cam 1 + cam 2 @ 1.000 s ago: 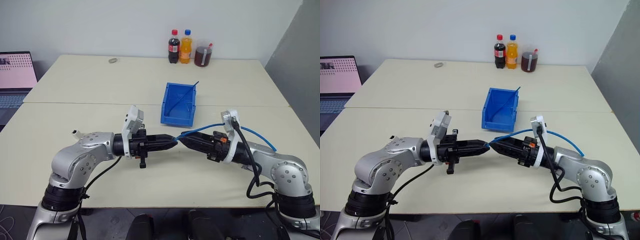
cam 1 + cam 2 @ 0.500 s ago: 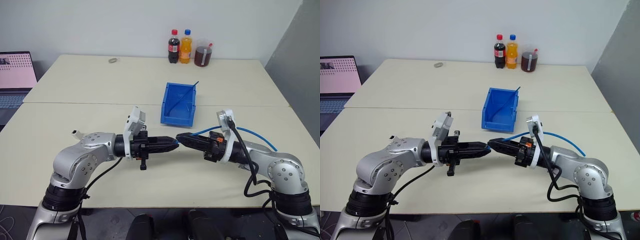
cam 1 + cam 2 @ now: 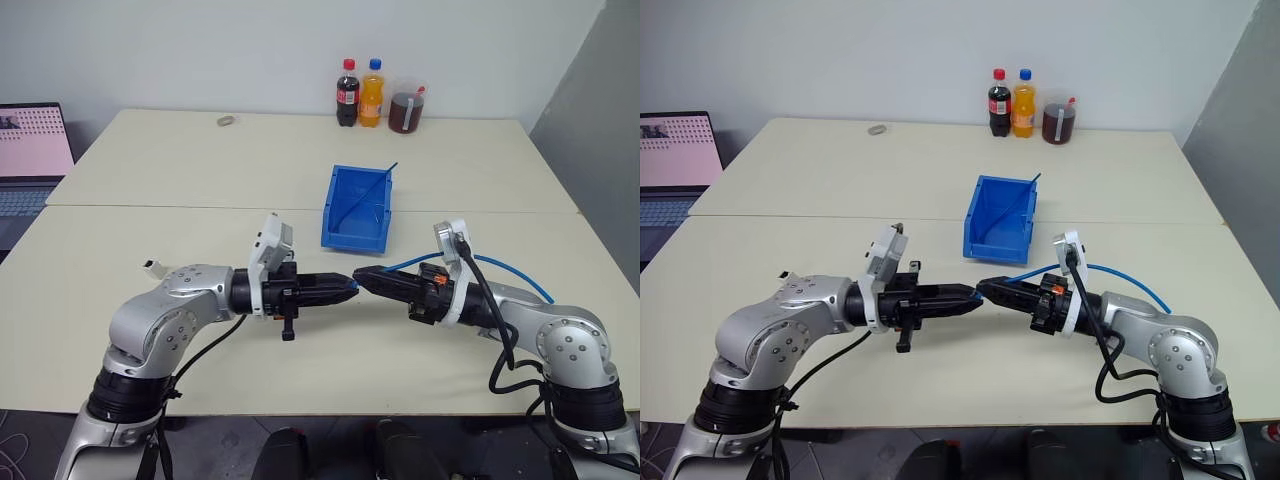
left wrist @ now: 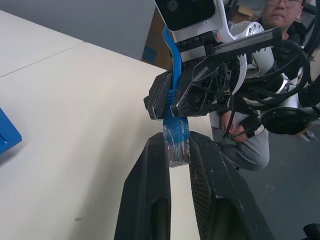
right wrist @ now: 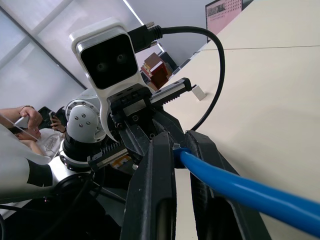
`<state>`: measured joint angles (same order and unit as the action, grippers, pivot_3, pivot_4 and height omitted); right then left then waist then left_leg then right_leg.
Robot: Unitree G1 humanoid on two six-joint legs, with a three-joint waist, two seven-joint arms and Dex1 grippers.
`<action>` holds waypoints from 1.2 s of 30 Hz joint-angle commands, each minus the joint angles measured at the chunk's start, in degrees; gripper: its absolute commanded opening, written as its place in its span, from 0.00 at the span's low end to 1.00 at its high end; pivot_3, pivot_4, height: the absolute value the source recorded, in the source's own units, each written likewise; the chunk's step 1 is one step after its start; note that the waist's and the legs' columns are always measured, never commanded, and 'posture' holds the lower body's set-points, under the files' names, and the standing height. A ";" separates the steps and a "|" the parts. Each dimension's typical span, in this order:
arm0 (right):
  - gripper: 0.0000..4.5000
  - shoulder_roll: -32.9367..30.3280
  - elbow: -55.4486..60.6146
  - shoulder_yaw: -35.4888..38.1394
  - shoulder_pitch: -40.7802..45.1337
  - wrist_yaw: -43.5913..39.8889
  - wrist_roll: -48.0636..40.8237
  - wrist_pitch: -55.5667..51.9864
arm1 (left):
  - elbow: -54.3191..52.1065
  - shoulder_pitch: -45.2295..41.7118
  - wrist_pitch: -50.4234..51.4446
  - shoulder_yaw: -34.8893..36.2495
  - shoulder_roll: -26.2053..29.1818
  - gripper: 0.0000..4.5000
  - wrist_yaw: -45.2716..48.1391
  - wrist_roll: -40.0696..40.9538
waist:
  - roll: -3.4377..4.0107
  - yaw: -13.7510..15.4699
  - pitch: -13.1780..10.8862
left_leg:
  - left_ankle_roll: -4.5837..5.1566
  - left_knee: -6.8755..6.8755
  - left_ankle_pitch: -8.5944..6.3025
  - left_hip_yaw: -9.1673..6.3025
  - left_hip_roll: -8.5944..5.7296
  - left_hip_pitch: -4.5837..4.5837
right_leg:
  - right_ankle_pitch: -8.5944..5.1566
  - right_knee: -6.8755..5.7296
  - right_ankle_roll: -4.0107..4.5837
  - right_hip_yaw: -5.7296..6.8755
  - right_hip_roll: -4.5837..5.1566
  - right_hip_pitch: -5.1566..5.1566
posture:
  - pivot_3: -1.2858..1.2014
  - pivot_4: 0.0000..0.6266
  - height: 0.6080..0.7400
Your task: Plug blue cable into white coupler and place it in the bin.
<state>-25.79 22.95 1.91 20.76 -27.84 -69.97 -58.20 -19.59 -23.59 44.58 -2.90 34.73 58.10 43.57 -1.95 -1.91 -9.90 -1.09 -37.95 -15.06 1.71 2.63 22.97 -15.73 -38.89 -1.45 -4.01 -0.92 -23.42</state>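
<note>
My left gripper [image 3: 349,286] and right gripper [image 3: 359,276] meet tip to tip above the near table, both pointing level. In the left wrist view the left gripper [image 4: 178,139] is shut on the clear plug of the blue cable [image 4: 172,75]. Just behind the plug, the right gripper [image 5: 175,142] is shut on the same cable. The blue cable [image 3: 520,275] arcs back over my right forearm. The white coupler [image 3: 152,267] lies on the table by my left elbow, apart from both grippers. The bin [image 3: 352,238] stands open beyond the grippers, with a thin dark-blue strand leaning inside.
Two bottles [image 3: 359,93] and a cup of dark drink [image 3: 405,108] stand at the far table edge. A small grey ring [image 3: 226,121] lies at the back left. A laptop [image 3: 30,150] sits off to the left. A seated person [image 4: 250,130] shows behind my right arm.
My right gripper has shut on the blue cable just behind the plug and edged toward the left gripper. The left gripper keeps its hold on the plug.
</note>
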 commanded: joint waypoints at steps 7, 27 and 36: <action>0.02 -0.44 1.77 -0.04 0.18 -2.38 3.29 2.61 | -1.19 2.40 -1.91 0.10 3.03 0.43 1.74 -2.33 | 0.01 -0.01 -0.01 | 0.00 0.02 0.00 0.01 0.01 0.01 | 0.00 0.00 0.00 0.01 0.00 -0.04 | 0.52 0.24 1.00; 0.02 -2.10 -3.13 -4.08 0.35 -11.69 18.43 9.83 | -9.60 26.14 -8.42 11.08 -4.10 1.00 -30.08 -16.38 | -0.04 0.18 -0.09 | -0.01 0.06 -0.01 0.00 0.06 0.03 | -0.02 0.01 0.03 -0.03 0.21 -0.09 | 0.52 0.24 1.00; 0.02 -1.47 -6.91 -6.33 2.83 -16.37 22.77 11.69 | -9.75 23.70 -7.88 13.91 -19.06 1.00 -55.91 -29.10 | -0.14 0.18 -0.09 | 0.00 0.02 -0.01 0.00 0.04 0.02 | 0.04 0.01 0.08 -0.04 0.22 -0.02 | 0.52 0.24 1.00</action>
<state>-27.40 15.24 -4.61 22.27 -42.78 -47.74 -47.79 -27.36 1.11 37.06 9.69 16.63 5.13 16.12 -2.09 -1.73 -10.00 -1.10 -37.93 -15.07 1.70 2.66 22.99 -15.67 -38.87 -1.36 -4.04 -0.71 -23.43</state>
